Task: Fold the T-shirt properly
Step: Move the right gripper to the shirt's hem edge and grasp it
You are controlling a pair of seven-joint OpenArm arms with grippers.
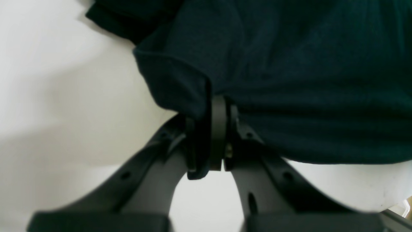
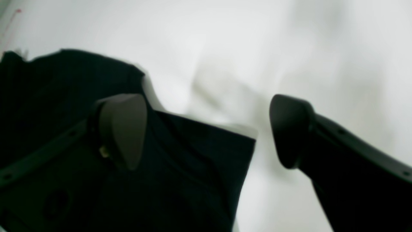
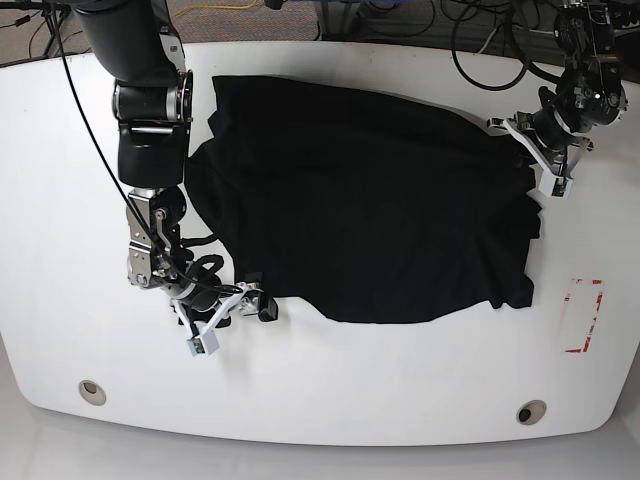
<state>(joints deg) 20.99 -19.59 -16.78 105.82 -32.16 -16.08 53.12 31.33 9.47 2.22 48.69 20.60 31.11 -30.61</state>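
Observation:
The black T-shirt (image 3: 370,200) lies spread over the middle of the white table (image 3: 400,370), with wrinkles along its right side. At that right edge my left gripper (image 3: 522,140) is shut on it. The left wrist view shows the left gripper (image 1: 224,106) pinching a fold of T-shirt (image 1: 305,80) hem. My right gripper (image 3: 255,298) stands open at the shirt's lower left corner. In the right wrist view one finger (image 2: 122,129) of the right gripper (image 2: 206,132) hangs over the T-shirt (image 2: 193,167) corner and the other over bare table.
A red-outlined mark (image 3: 583,315) sits on the table at the right, near the shirt's lower right corner. Two round holes (image 3: 92,390) (image 3: 530,411) lie near the front edge. Cables (image 3: 480,40) run along the back edge.

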